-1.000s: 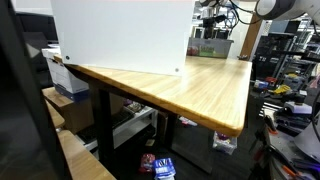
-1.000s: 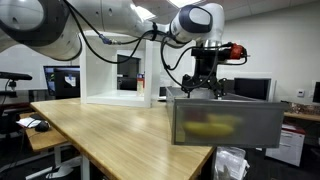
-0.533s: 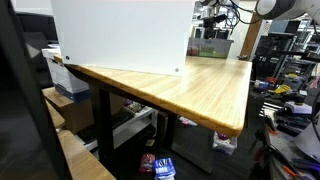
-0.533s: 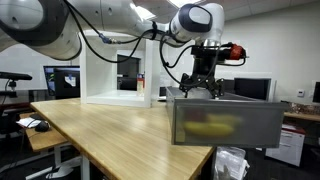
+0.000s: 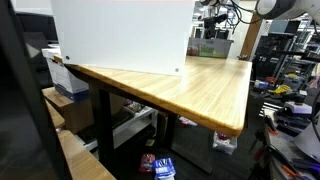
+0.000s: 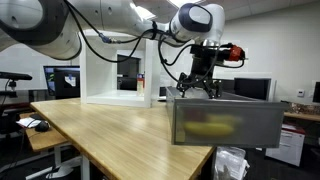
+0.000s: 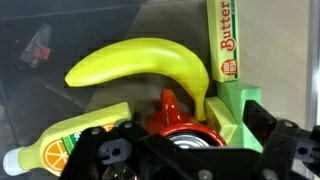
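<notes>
Yellow banana (image 7: 140, 62): smooth, unspotted skin with a toy-like sheen; arched across the middle of the bin, thick end toward one wall, tip curling down near the green block; closest of the goods to the pincer, along with the red item.
Grey bin (image 6: 225, 122): translucent walls, open top; set at the end edge of the bench (image 6: 100, 130), well apart from the white box (image 6: 110, 75); tight walls probably the reason for goods lying crowded and leaning on one another.
Pincer (image 6: 203, 92): fingers spread wide, gripping nothing; hung just above the bin's rim and pointed straight down, apart from everything inside; posture suited to looking into the open top, judging by the wrist view, where the black fingers frame the lower edge.
Butter box (image 7: 227, 40): long yellow carton with red lettering, laid lengthwise at the side of the bin, apparently propped there by the wall and the green block beneath.
Orange juice bottle (image 7: 70, 135): yellow with a green label, laid flat beside the banana, white cap toward a lower corner of the bin.
Green block (image 7: 235, 110): bright green, squared edges, near the banana's tip.
Red item (image 7: 172, 108): glossy, pointed on top, partly hidden behind the pincer; kind impossible to tell.
Bench top: pale wood planks on dark legs, white box at the opposite end from the bin.
</notes>
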Robot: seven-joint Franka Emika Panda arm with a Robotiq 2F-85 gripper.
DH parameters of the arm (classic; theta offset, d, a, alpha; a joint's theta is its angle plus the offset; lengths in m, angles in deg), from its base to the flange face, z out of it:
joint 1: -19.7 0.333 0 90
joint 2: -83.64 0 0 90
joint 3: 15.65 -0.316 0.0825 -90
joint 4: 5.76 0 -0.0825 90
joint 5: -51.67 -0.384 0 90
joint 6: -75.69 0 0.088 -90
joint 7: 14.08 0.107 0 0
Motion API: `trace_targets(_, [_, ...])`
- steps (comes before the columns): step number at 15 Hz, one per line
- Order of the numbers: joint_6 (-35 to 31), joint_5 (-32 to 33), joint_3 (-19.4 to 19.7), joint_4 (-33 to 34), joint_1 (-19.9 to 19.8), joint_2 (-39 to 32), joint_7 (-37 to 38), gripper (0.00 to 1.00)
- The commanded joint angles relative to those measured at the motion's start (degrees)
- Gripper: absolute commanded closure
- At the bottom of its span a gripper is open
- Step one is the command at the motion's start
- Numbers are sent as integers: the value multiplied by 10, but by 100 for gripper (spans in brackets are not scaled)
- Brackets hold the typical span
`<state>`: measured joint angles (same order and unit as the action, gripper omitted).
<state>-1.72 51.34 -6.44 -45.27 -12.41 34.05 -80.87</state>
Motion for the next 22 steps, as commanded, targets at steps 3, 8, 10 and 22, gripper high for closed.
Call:
trace_targets(3, [-1,11,5,-25,5,9,-12,0])
trace_targets(8, [-7,8,5,-19,2,-5,-8,0])
trace_targets(10, [-8,7,6,-14,1,-9,-6,0])
trace_targets(22, [-13,3,14,0,-1,-13,-5,65])
